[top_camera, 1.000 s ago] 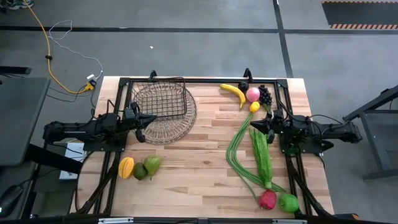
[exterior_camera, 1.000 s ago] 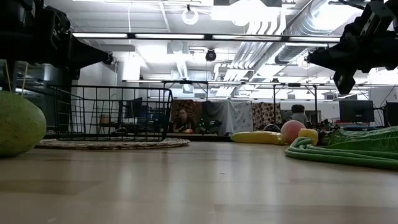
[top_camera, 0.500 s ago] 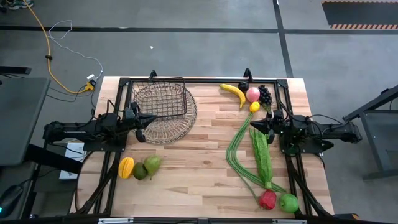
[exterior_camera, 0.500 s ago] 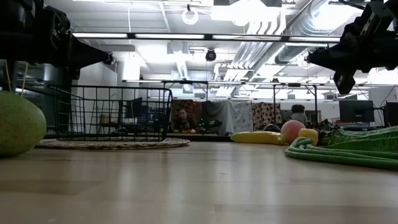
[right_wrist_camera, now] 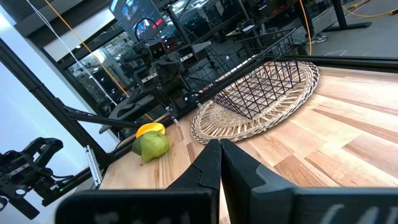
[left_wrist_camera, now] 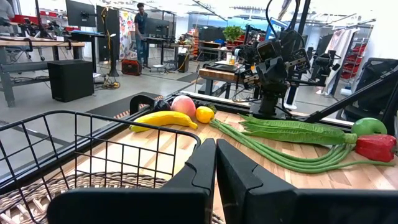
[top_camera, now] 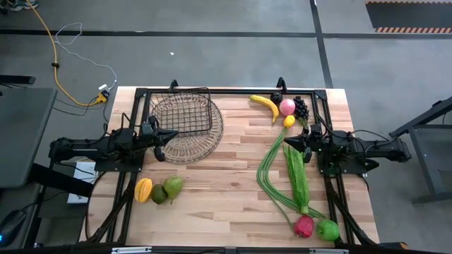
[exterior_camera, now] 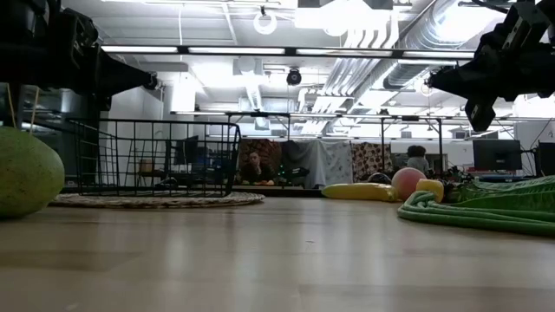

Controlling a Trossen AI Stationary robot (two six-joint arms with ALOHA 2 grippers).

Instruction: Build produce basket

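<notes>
The dark wire basket point(top_camera: 182, 113) stands on a round woven mat point(top_camera: 201, 141) at the table's far left. My left gripper point(top_camera: 174, 134) is shut and hovers at the mat's near left edge; its wrist view shows the shut fingers point(left_wrist_camera: 216, 163) above the basket's rim point(left_wrist_camera: 93, 118). My right gripper point(top_camera: 286, 143) is shut and hangs above the far ends of the long green beans point(top_camera: 270, 176) and leafy greens point(top_camera: 297, 176). Banana point(top_camera: 265, 104), peach point(top_camera: 287, 106), grapes point(top_camera: 301, 107) and lemon point(top_camera: 289, 121) lie far right. Orange fruit point(top_camera: 143, 190) and pears point(top_camera: 167, 189) lie near left; red pepper point(top_camera: 304, 226) and green apple point(top_camera: 328, 229) lie near right.
A black frame point(top_camera: 233, 90) runs along the table's far edge and down both sides. Bare wood point(top_camera: 226, 183) lies in the middle between the mat and the beans. People show in the room beyond the table.
</notes>
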